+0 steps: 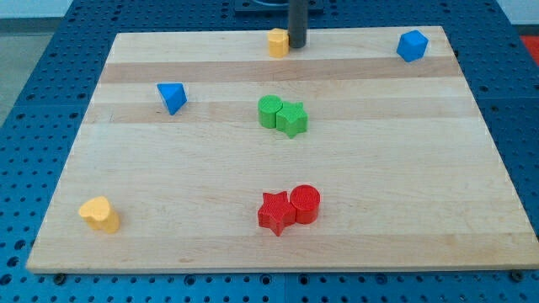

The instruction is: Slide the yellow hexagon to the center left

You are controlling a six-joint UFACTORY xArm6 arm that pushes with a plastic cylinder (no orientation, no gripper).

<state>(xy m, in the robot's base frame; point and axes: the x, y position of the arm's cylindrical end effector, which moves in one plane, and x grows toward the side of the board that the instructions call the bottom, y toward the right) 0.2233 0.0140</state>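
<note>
You have no claw here: my tip (297, 45) touches the small yellow hexagon block's (278, 41) right side at the wooden tabletop's (168, 185) top edge.

A pale wooden board (278, 168), banded in lighter and darker strips running left to right, is laid on a blue perforated table top (34, 101). The blue surface is seen on every side of it. Even light falls, with only short, soft shadows.
</note>
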